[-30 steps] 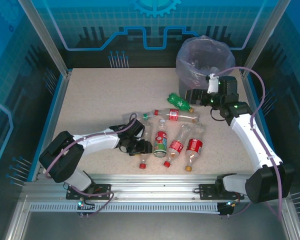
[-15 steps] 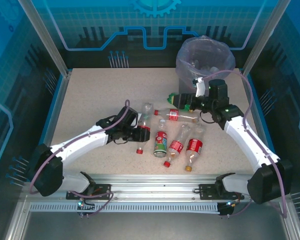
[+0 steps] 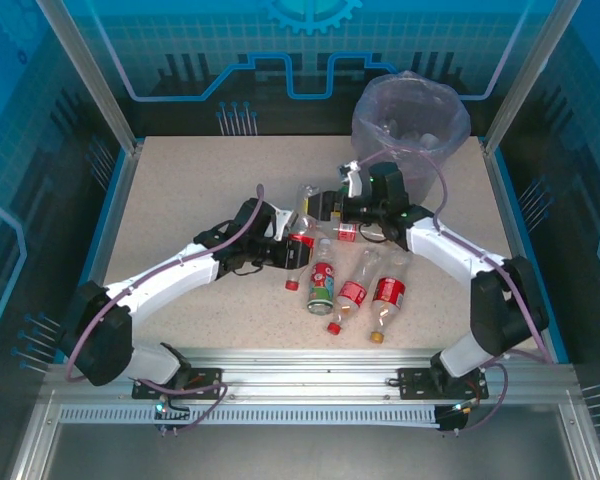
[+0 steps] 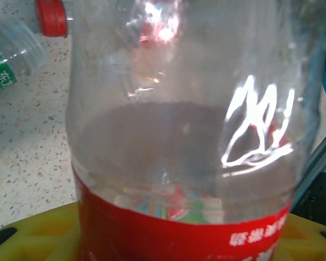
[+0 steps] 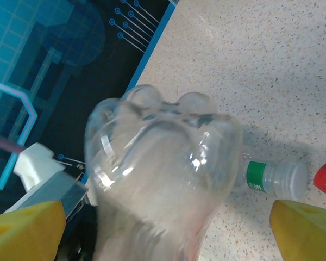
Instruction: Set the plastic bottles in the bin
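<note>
As left jaws grip it, the bottle (image 3: 302, 240) aims cap nearward.

top: high behind, looking down on table (image 3: 180, 180) | wrists: each tight against a bottle (image 4: 179, 136) (table shared by all)

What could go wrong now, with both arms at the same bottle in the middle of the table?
1. The left gripper clamps the red-labelled bottle while the open jaws of the right gripper flank its base, so the arms could collide.
2. The thin clear plastic may slip or buckle during a handover.
3. If dropped, it would probably land among the loose bottles, well short of the bin.
</note>
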You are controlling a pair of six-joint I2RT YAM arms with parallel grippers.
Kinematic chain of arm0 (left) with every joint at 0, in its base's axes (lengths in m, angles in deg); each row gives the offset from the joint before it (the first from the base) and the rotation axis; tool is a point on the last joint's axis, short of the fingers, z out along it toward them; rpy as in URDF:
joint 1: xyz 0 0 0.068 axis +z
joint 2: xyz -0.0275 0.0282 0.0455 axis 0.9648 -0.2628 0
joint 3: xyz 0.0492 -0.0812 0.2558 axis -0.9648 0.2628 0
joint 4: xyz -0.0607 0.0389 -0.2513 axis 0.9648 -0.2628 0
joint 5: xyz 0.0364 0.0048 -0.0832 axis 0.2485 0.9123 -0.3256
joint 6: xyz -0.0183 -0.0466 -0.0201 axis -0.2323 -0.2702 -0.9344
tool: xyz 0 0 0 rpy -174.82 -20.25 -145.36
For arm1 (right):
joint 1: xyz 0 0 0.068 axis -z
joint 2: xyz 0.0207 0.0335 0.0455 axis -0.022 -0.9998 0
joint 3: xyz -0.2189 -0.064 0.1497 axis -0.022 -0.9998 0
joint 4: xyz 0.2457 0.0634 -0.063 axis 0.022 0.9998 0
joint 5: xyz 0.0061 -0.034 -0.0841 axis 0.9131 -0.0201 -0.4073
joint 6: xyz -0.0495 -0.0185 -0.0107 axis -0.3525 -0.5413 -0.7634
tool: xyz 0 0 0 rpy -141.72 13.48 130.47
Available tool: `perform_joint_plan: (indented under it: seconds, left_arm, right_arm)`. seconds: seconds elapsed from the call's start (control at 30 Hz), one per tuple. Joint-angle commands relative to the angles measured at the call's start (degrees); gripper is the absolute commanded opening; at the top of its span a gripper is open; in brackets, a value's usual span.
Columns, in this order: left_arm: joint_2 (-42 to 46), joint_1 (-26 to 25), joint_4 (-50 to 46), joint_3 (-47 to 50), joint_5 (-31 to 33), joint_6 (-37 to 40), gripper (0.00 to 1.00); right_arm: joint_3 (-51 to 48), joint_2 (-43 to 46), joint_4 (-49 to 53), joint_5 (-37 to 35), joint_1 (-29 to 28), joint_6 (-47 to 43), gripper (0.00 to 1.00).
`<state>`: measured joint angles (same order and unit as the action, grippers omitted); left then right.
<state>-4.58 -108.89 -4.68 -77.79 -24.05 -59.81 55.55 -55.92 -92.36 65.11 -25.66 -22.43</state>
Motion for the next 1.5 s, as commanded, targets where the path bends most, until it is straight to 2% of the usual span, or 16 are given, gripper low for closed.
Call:
perform_joint_plan:
  seconds: [0.0,0.27,0.47,0.6,0.67,0.8,0.83,0.97,1.13,1.23,1.47]
  left_arm:
    - [-0.26,0.14,2.77,-0.17,-2.54,1.23,0.53]
    - [-0.55,0.18,3.42,-0.43,-3.3,1.34,0.53]
    - [-0.55,0.12,3.76,-0.35,-3.39,1.17,0.53]
    - [-0.13,0.15,3.54,-0.26,-2.92,1.04,0.55]
    - [0.27,0.2,2.83,-0.56,-2.38,0.9,0.62]
    - [2.33,0.12,1.12,-0.91,-0.54,0.81,0.99]
    - [2.96,0.2,0.52,-0.81,-0.27,0.94,0.99]
    - [5.91,0.24,-2.07,0.21,1.53,1.47,0.99]
    - [9.12,1.08,-2.6,3.48,3.12,0.74,0.99]
    - [9.64,1.7,-1.97,4.98,3.32,-0.45,0.99]
    - [7.77,1.97,-0.51,5.65,2.31,-1.99,0.99]
  right_arm:
    - [3.06,-1.62,-5.65,0.63,-1.06,2.83,0.95]
    - [3.79,-2.8,-6.18,-0.41,-1.26,3.05,0.81]
    - [3.54,-2.47,-5.64,-1.14,-1.25,2.61,0.62]
    - [3.86,-2.12,-4.86,-1.69,-1.25,1.59,0.57]
    - [4.52,-1.79,-4.02,-1.92,-1.17,0.74,0.56]
    - [7.54,-0.74,-0.94,-2.21,-0.48,-1.82,0.54]
    - [8.54,-0.38,0.02,-2.36,-0.13,-2.74,0.54]
    - [15.4,1.18,6.91,-4.5,1.39,-9.25,0.53]
    - [24.71,3.67,14.48,-10.63,2.41,-19.4,0.5]
    - [27.59,6.39,13.22,-13.51,3.09,-25.6,0.47]
    - [34.64,10.42,11.61,-21.6,4.18,-42.06,0.47]
